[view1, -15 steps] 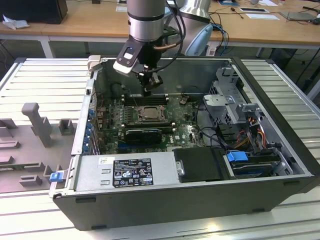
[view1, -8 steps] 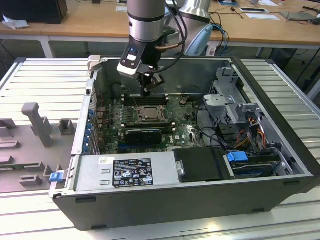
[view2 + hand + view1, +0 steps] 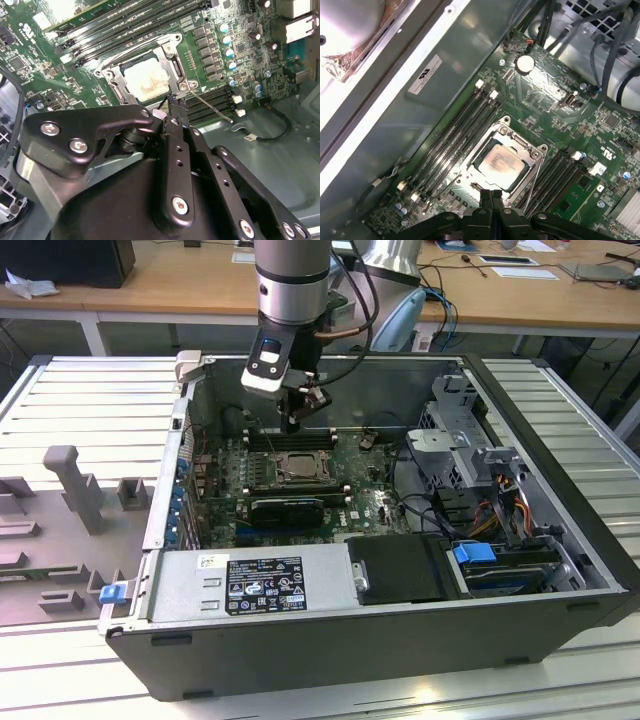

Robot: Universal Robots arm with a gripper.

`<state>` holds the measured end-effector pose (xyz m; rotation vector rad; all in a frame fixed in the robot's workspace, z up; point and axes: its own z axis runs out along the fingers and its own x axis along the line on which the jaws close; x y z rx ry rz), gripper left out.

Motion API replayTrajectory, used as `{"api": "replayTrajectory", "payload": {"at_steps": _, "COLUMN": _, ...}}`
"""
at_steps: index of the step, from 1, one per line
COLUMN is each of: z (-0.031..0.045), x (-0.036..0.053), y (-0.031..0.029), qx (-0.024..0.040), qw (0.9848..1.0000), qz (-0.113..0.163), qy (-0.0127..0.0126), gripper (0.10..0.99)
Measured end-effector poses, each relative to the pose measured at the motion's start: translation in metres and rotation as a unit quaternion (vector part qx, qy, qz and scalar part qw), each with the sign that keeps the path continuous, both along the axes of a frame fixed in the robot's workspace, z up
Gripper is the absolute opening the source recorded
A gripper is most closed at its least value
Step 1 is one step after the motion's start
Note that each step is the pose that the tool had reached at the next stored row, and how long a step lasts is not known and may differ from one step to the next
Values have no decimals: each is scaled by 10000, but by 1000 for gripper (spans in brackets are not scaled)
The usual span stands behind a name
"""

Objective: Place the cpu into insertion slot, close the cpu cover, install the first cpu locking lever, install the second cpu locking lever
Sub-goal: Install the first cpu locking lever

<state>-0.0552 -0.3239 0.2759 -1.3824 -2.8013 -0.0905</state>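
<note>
The cpu [image 3: 502,161] lies flat in the insertion slot [image 3: 470,174] on the green board, its silvery top facing up. The cpu cover [image 3: 516,142] lies down around it as a thin metal frame. My gripper [image 3: 491,194] is shut, its two black fingers pressed together with nothing visible between them, just above the socket's edge. In the second wrist view the gripper [image 3: 171,102] hovers by a socket corner next to the cpu [image 3: 146,80], where a thin wire lever [image 3: 210,107] runs out over the memory slots. In the exterior view the gripper [image 3: 292,423] hangs over the socket's far side.
Long black memory slots [image 3: 452,140] flank the socket on both sides. A black card [image 3: 287,508] sits in front of the socket, and a power supply [image 3: 250,585] sits nearer still. A drive cage [image 3: 470,450] and cables [image 3: 500,510] fill the exterior view's right. Case walls [image 3: 165,490] surround everything.
</note>
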Motion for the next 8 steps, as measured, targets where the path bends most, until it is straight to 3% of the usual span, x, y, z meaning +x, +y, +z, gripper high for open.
{"api": "replayTrajectory", "payload": {"at_steps": 8, "z": -17, "x": -1, "y": 0, "qx": -16, "qw": 9997, "qz": 228, "qy": 48, "gripper": 106}}
